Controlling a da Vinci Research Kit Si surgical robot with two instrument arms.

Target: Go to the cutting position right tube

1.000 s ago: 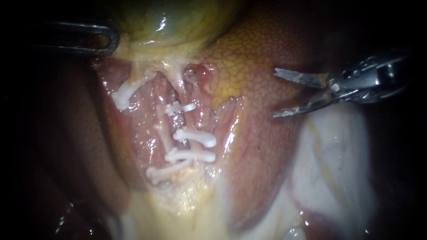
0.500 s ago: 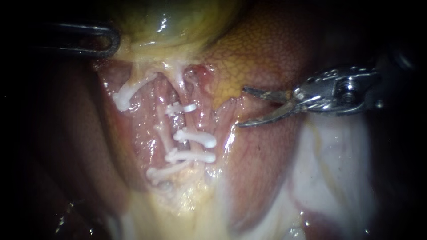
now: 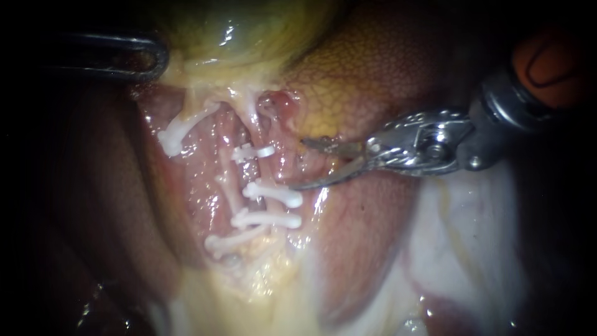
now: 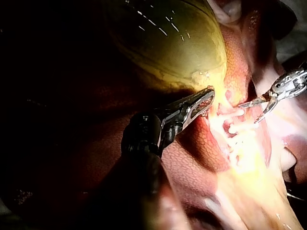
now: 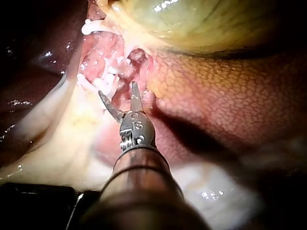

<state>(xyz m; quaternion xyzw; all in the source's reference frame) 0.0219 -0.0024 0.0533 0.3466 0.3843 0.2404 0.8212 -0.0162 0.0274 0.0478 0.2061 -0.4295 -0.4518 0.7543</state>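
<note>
Two pale tubes run down from the gallbladder (image 3: pixel 249 31), each crossed by white clips (image 3: pixel 273 193). The right tube (image 3: pixel 251 167) shows between its upper clip (image 3: pixel 255 151) and the two lower ones. My right instrument (image 3: pixel 297 164) comes in from the right with its two thin blades open. Their tips stand just right of the clips, level with the bare stretch of tube and apart from it. The right wrist view shows the same open blades (image 5: pixel 117 91) ahead of the clips. My left instrument (image 3: pixel 146 59) is shut on the gallbladder's lower edge (image 4: pixel 211 93).
Mottled orange-brown liver (image 3: pixel 373 74) lies behind the right instrument. Pale white tissue (image 3: pixel 472 236) spreads at the lower right. Dark liver folds (image 3: pixel 93 205) flank the left side. The left tube (image 3: pixel 225 180) runs close beside the right one.
My right instrument has travelled leftward across the liver toward the clipped tubes, its blades staying open but narrower. The left instrument and the tubes have not moved.
</note>
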